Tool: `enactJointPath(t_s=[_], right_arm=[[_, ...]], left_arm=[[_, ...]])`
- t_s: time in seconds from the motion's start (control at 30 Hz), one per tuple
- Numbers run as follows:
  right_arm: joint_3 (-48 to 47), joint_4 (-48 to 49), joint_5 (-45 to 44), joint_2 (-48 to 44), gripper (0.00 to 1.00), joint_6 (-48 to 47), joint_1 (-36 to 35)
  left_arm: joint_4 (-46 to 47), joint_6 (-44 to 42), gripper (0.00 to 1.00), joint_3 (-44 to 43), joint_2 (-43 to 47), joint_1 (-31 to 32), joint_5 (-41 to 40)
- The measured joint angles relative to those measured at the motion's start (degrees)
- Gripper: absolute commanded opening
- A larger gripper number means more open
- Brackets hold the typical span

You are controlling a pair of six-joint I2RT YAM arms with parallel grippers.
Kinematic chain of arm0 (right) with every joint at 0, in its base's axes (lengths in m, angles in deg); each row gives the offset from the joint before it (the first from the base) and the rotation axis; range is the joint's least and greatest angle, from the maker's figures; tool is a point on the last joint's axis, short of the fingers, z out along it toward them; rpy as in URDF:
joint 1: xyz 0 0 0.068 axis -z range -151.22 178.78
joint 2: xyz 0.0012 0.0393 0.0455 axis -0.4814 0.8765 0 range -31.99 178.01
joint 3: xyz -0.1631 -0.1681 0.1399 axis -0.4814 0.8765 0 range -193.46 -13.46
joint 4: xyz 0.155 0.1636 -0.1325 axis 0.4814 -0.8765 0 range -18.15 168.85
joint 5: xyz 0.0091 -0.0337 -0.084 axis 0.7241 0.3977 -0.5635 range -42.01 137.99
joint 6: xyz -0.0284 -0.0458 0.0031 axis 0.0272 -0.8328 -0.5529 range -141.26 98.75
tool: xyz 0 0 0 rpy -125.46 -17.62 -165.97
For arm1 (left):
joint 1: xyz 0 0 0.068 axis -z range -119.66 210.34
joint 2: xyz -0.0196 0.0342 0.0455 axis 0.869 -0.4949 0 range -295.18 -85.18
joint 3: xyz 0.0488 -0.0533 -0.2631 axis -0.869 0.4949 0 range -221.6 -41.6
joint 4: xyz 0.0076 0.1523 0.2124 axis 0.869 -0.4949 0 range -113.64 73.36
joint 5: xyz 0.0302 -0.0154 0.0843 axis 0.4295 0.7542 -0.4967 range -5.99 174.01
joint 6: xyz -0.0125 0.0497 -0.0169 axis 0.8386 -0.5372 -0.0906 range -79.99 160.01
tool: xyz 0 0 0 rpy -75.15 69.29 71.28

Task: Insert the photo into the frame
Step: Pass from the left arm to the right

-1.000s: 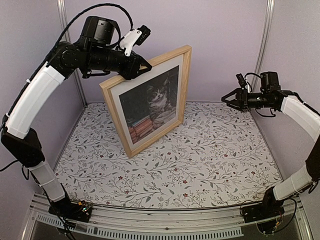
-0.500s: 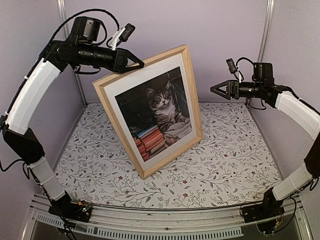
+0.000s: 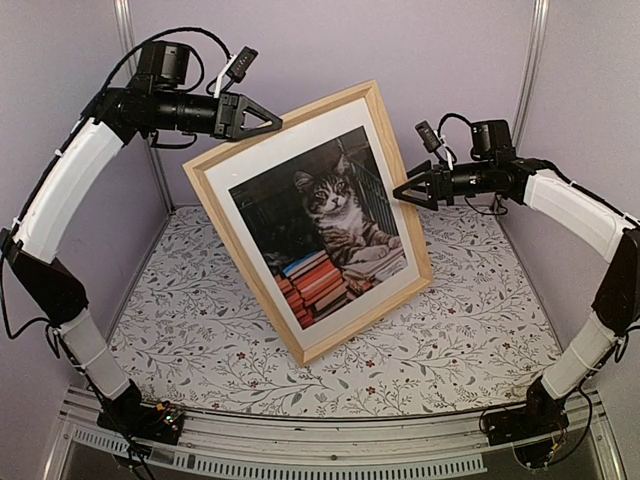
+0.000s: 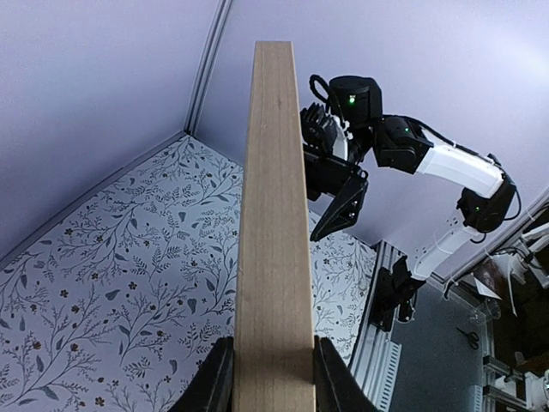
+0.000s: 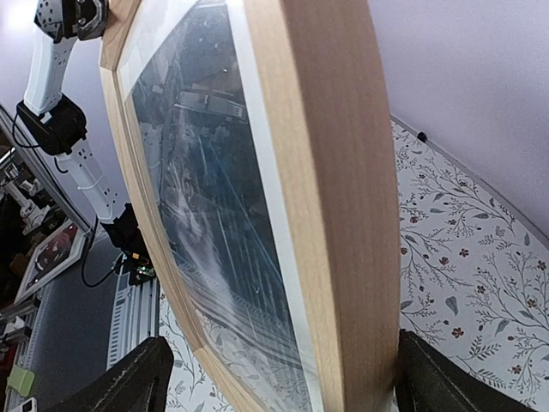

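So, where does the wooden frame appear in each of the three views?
Top external: the frame fills the centre, tilted, with its front toward the camera.
Left wrist: the frame shows edge-on, as a wooden strip running up the middle.
Right wrist: the frame crosses the middle, with its glass to the left.
Shared landmark: the floral table cover.

White shells and black joints clad the left arm (image 3: 70,190) and right arm (image 3: 585,210); black cables (image 3: 205,37) loop over the wrists; the left tool (image 3: 274,124) and right tool (image 3: 399,193) are black and triangular.
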Motion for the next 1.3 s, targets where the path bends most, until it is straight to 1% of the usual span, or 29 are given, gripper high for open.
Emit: enactJointPath(t_s=[0.23, 0.37, 0.47, 0.63, 0.7, 0.77, 0.83, 0.9, 1.2, 1.3], right_arm=[[-1.5, -2.1, 3.1, 3.4, 0.70, -2.8, -0.5], [-2.0, -3.0, 4.6, 4.9, 0.53, -3.7, -0.6], [-2.1, -3.4, 5.6, 5.7, 0.43, -4.3, -0.6], [-2.1, -4.4, 6.8, 6.1, 0.21, -5.1, -0.6], [-2.0, -4.1, 7.7, 6.1, 0.11, -6.9, -0.6], [-2.0, -4.5, 7.9, 6.1, 0.04, -6.6, -0.8], [-1.3, -3.9, 7.8, 6.1, 0.00, -6.4, -1.0], [-0.3, -3.3, 7.8, 6.1, 0.00, -5.9, -1.1], [4.8, 2.8, 8.0, 6.1, 0.00, -2.3, -1.2], [6.7, 6.0, 8.7, 6.1, 0.00, 0.4, -1.2]], left_arm=[[4.7, 1.8, 0.00, 5.1, 0.2, -1.9, 5.2], [7.7, 2.9, 0.00, 7.9, 0.6, -3.1, 7.8], [9.2, 3.3, 0.00, 9.8, 1.3, -3.9, 9.4], [10.6, 3.6, 0.00, 11.8, 1.7, -5.0, 11.8], [11.6, 4.0, 0.00, 13.1, 2.1, -5.8, 12.6], [12.6, 4.3, 0.00, 14.9, 2.6, -6.7, 13.9], [13.7, 4.2, 0.01, 16.7, 3.3, -7.3, 14.7], [14.8, 4.3, 0.04, 18.8, 3.8, -7.6, 15.3], [19.2, 4.6, 0.30, 24.5, 3.9, -8.8, 16.7], [20.3, 5.0, 0.42, 25.7, 3.9, -9.2, 16.7]])
